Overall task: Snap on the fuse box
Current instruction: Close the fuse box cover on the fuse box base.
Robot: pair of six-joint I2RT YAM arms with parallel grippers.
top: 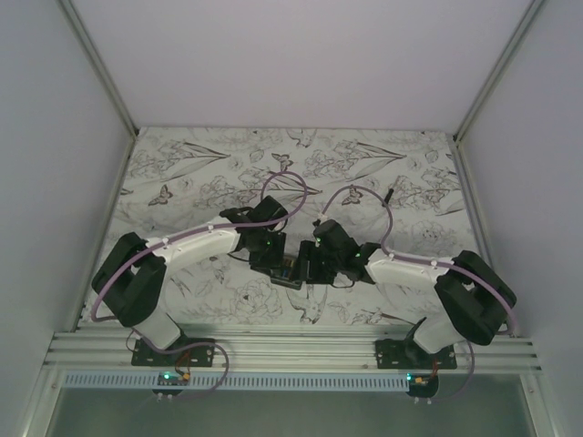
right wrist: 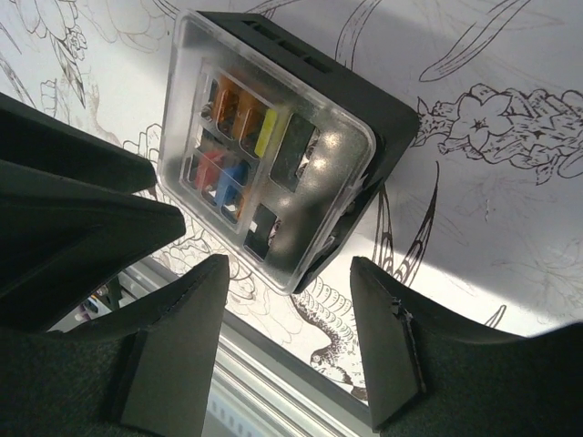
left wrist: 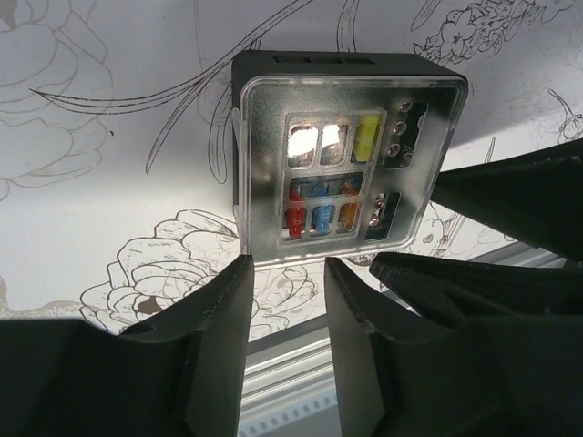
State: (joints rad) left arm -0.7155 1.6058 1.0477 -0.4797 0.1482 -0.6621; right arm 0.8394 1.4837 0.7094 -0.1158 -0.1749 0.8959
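The fuse box (left wrist: 346,164), clear-lidded, lies on the flowered desk (top: 182,164) just beyond the left pincer (left wrist: 287,269) and right pincer (right wrist: 290,264), both spread apart.

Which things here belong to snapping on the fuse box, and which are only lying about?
For the job:
- fuse box, with its clear cover over the coloured fuses
- left gripper, open, close to the box
- right gripper, open, close to the box

Not for the job (fixtures, not loose items):
- flower-printed table
- metal rail at its near edge
- purple cables on the arms
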